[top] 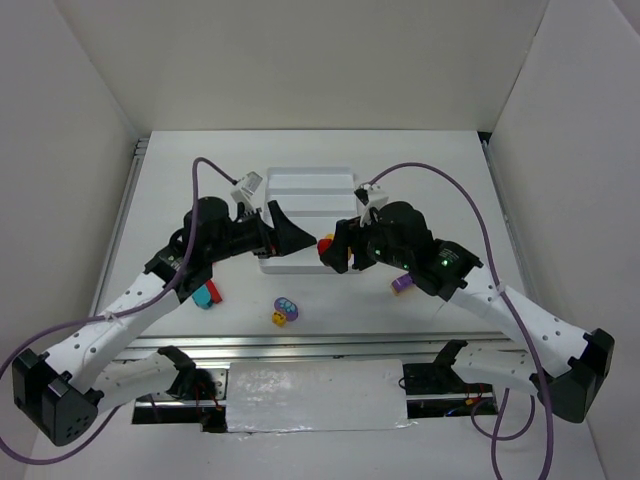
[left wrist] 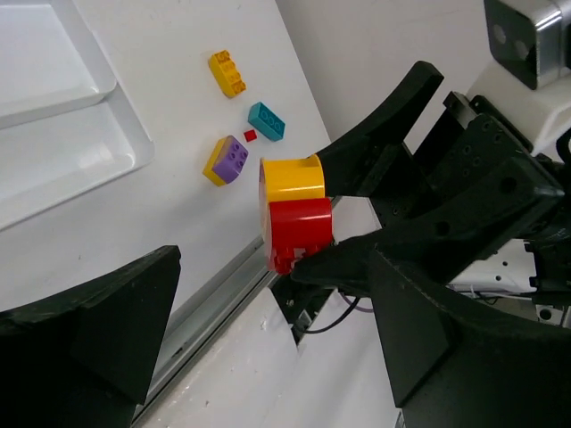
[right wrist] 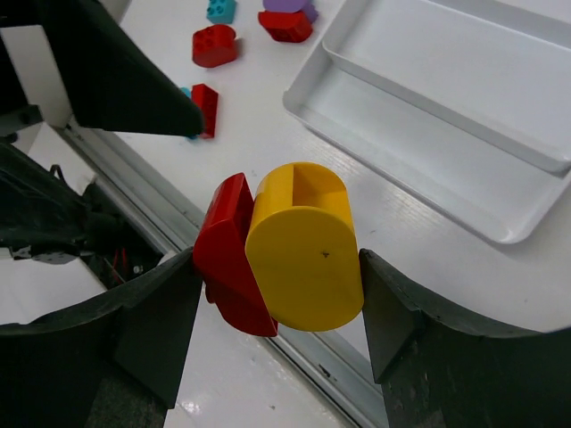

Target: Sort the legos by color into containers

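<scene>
Two joined plastic bricks, red and yellow (right wrist: 272, 259): clamped between right gripper (right wrist: 281, 303) fingers.
Left gripper (top: 278, 235): jaws wide apart, facing bricks.

The white table (top: 440, 190) carries a white rectangular plastic tray with low dividers (top: 310, 200) at its middle. Nearer the front edge lie a yellow toy brick touching a purple one (top: 285, 311), a red-and-teal cluster of bricks (top: 207, 296) to the left, and a purple brick (top: 401, 283) joined to a yellow one to the right.

Bright, even, diffuse light. Soft shadows on table (top: 350, 305). White tray (right wrist: 446, 53) nearly washed out. Wrist views: near fingers (left wrist: 89, 339) dark, soft-focus.
</scene>
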Motion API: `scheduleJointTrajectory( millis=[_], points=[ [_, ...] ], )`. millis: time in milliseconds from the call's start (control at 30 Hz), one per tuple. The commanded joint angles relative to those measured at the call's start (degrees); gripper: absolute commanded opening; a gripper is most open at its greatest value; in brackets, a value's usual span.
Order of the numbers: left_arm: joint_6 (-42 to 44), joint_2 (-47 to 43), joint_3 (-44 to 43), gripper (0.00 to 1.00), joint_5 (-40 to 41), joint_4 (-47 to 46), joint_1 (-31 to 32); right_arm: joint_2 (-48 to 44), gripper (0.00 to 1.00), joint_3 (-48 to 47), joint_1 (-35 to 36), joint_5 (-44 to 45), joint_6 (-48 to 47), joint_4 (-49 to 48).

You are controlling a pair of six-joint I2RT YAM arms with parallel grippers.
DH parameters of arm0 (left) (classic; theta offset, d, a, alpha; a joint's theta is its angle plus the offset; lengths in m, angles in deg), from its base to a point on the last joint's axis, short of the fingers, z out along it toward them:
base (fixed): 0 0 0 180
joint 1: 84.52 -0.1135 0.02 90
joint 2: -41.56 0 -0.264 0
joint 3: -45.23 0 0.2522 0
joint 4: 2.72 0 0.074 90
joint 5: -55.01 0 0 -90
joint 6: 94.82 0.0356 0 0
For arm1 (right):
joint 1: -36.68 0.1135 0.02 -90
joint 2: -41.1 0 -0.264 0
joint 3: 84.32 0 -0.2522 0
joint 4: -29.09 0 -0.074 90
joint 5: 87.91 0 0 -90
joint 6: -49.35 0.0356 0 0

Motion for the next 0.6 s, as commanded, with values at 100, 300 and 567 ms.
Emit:
scheduleJointTrajectory(
  millis=[100,300,567],
  points=[
    [-1.1,2.6,-1.5,0.96,1.7,-5.3,3.1,0.3,0.10,-1.2,1.9,-4.5,1.6,-5.1],
    [-1.1,5.0,-1.7,0.88,1.5,-5.4,4.6,-0.2,0.11,-1.0,3.4,-3.7,2.5,-6.3],
    [-1.1,5.5,-1.0,0.63,1.3,-7.0,5.9,1.8,0.13,-1.6,4.3,-4.7,3.1,-8.6]
  ],
)
